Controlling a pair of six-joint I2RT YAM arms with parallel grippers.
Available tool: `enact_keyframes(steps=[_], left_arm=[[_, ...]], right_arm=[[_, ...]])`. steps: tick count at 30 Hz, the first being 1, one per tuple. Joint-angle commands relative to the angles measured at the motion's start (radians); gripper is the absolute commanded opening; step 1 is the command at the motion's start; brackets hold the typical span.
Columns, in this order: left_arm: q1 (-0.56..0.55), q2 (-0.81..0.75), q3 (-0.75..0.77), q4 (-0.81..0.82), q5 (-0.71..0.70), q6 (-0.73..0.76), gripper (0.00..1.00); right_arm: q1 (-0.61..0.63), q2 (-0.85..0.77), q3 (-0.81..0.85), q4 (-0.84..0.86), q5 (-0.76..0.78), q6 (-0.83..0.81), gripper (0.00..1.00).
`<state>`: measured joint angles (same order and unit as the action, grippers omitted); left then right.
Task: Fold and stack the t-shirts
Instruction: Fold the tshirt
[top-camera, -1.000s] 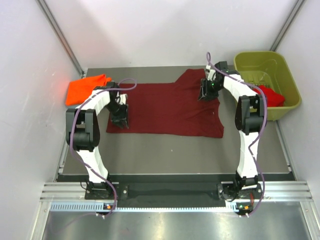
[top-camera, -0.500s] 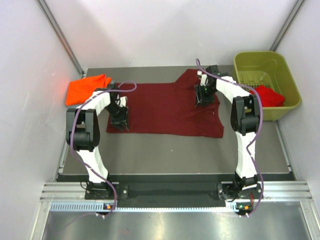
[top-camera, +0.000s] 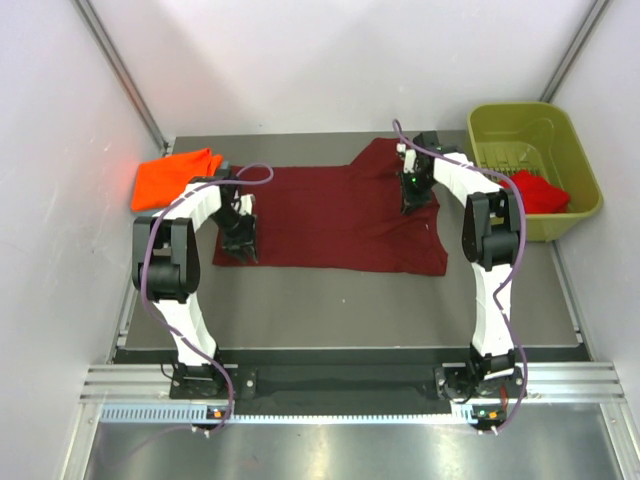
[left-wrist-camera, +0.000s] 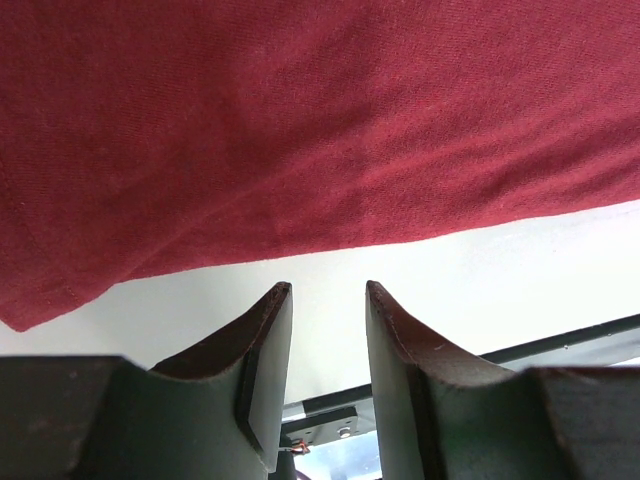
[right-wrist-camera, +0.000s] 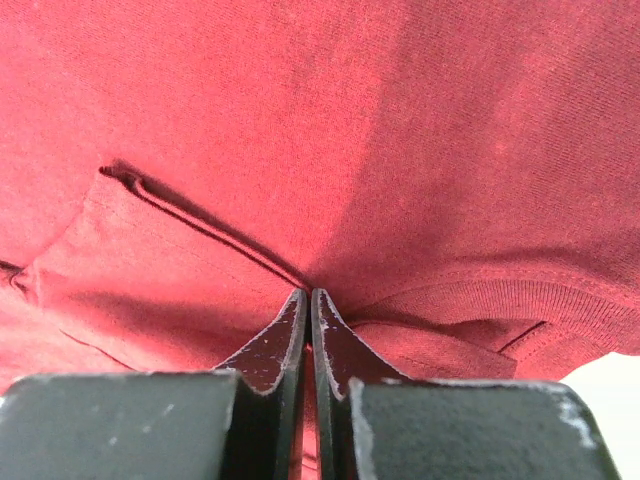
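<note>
The maroon t-shirt (top-camera: 330, 225) lies spread across the middle of the table (top-camera: 330, 305), the orange t-shirt (top-camera: 172, 177) at upper left and the red t-shirt (top-camera: 542, 190) in the green bin (top-camera: 500, 122) at right. The left gripper (left-wrist-camera: 328, 292) sits at its lower-left corner, fingers (left-wrist-camera: 262, 345) narrowly apart on nothing; the right gripper (right-wrist-camera: 309, 295), near the upper right, pinches a fold of it.

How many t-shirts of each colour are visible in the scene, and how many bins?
dark maroon t-shirt: 1
bright orange t-shirt: 1
bright red t-shirt: 1
olive-green bin: 1
Total: 4 things, of which 3 are t-shirts.
</note>
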<state>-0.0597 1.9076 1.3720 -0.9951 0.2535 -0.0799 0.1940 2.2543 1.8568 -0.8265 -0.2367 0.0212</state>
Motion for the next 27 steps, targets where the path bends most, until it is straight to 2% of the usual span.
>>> enact_keyframes(steps=[1, 14, 16, 17, 18, 21, 27], left_arm=[[-0.003, 0.004, 0.012, 0.001, 0.009, -0.008, 0.4], [-0.02, 0.019, 0.03, 0.004, -0.003, -0.008, 0.41], [-0.025, 0.019, 0.029, 0.003, -0.007, -0.009, 0.41], [-0.026, 0.018, 0.03, 0.003, -0.008, -0.009, 0.41], [-0.028, 0.016, 0.03, 0.004, -0.01, -0.008, 0.42], [-0.028, 0.001, 0.033, 0.013, -0.036, -0.008, 0.42], [-0.014, -0.077, 0.055, 0.013, -0.21, 0.009, 0.48]], right_arm=[[-0.002, -0.019, 0.039, 0.012, 0.005, -0.006, 0.0], [0.007, 0.016, 0.176, 0.052, -0.006, 0.002, 0.0], [0.012, 0.033, 0.18, 0.049, -0.006, 0.008, 0.11], [0.015, 0.036, 0.179, 0.046, 0.005, 0.009, 0.21], [0.018, 0.037, 0.174, 0.047, 0.013, 0.006, 0.38], [0.021, 0.015, 0.171, 0.044, 0.049, 0.0, 0.6], [-0.022, -0.155, 0.087, 0.02, 0.093, 0.025, 0.59]])
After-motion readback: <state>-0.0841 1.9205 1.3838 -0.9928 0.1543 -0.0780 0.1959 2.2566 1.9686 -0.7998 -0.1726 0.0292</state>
